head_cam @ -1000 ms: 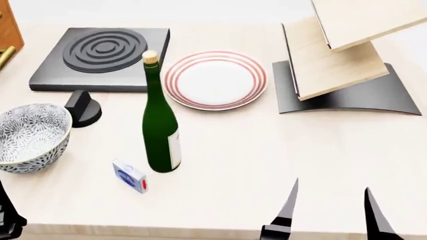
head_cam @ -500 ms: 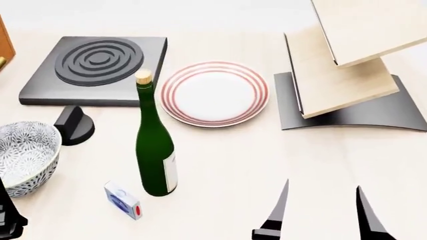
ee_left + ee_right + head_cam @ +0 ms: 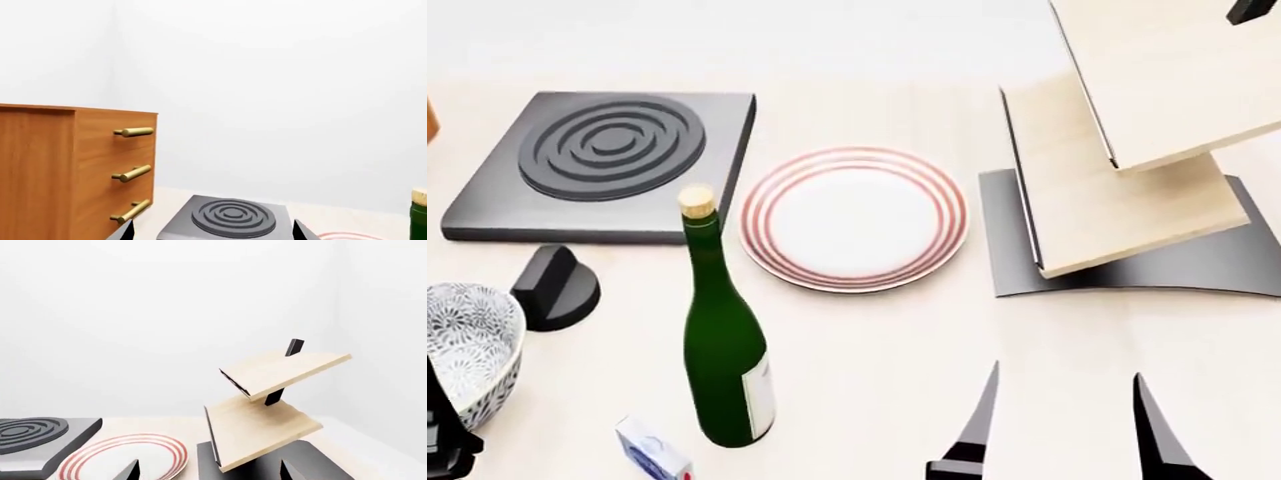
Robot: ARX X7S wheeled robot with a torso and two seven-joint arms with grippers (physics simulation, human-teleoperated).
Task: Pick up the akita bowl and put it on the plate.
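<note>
The akita bowl (image 3: 467, 350), white with a dense grey-black floral pattern, stands at the table's left, partly cut off by the head view's edge. The plate (image 3: 854, 215), white with thin red rings, lies mid-table to the bowl's far right; the right wrist view also shows this plate (image 3: 120, 455). My left gripper (image 3: 213, 231) is open and holds nothing; in the head view only a black part of it shows at the lower left corner, just in front of the bowl. My right gripper (image 3: 1066, 372) hangs open near the front edge, short of the plate and empty.
A green wine bottle (image 3: 727, 360) stands between bowl and plate. A dark square stove burner (image 3: 601, 160) and a black knob (image 3: 554, 290) lie behind the bowl. A small blue-white box (image 3: 651, 455) sits by the bottle. A tilted wooden shelf rack (image 3: 1134, 150) stands right; a wooden drawer cabinet (image 3: 67, 170) far left.
The head view has shifted: table objects slid down and left in it, and the bowl is now partly cut off. Both grippers stay open and empty.
</note>
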